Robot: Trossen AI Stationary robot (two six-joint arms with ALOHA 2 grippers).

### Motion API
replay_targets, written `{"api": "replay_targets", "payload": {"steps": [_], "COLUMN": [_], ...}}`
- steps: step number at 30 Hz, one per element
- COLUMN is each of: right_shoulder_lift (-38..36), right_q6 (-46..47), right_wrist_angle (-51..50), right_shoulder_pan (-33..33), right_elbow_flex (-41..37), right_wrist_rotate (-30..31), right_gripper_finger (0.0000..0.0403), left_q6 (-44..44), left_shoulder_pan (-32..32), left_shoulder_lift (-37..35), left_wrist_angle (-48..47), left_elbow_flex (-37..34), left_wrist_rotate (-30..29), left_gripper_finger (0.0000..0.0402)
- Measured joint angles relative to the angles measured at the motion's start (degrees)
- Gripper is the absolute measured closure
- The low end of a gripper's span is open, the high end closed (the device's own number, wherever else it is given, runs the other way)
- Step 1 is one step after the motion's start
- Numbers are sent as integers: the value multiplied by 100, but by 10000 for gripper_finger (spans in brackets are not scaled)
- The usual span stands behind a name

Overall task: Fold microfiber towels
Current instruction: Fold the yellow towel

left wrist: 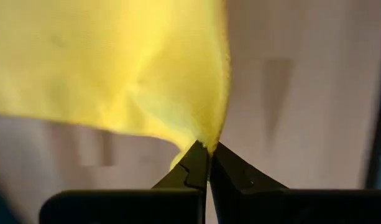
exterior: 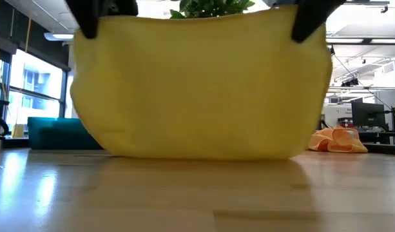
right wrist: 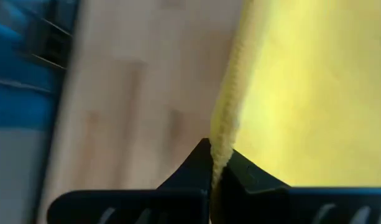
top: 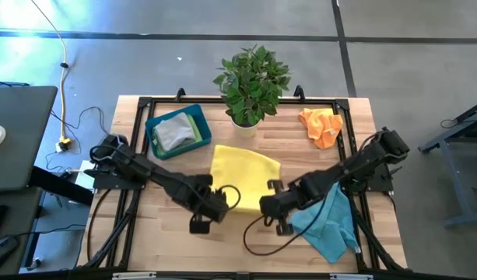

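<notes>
Both tools pinch near corners of the yellow towel (top: 244,173) at tabletop (top: 300,148) centre: left tool (top: 215,204) clenched on one, right tool (top: 271,204) on the other, lifting that edge so the cloth hangs ready, probably, to fold toward 12 o'clock.

The left gripper (left wrist: 209,163) is pinching a corner of the yellow towel (left wrist: 115,68) (fingers pressed together), the cloth spreading out over the wooden table (left wrist: 289,93).
</notes>
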Motion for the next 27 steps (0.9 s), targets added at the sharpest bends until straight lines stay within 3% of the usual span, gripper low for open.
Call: {"api": "replay_targets", "payload": {"steps": [6, 9, 18, 27], "right_shoulder_lift": [0, 0, 0, 134], "right_q6": [378, 314, -47, -499], "right_wrist_angle": [1089, 1138, 490, 158], "right_shoulder_pan": [40, 65, -4, -503], "right_elbow_flex": [-508, -636, -712, -714], "right_wrist_rotate": [-1174, -1295, -246, 219], "right_gripper_finger": [403, 403, 403, 403], "left_q6": [-52, 49, 308, 538], "left_shoulder_pan": [-313, -323, -126, 284], "left_shoulder_lift": [56, 115, 331, 729], "left_wrist_angle": [722, 902, 356, -95], "left_elbow_flex": [-18, -5, -16, -14], "left_wrist_rotate": [1014, 1182, -609, -1116], "left_gripper_finger": [401, 401, 401, 401]}}
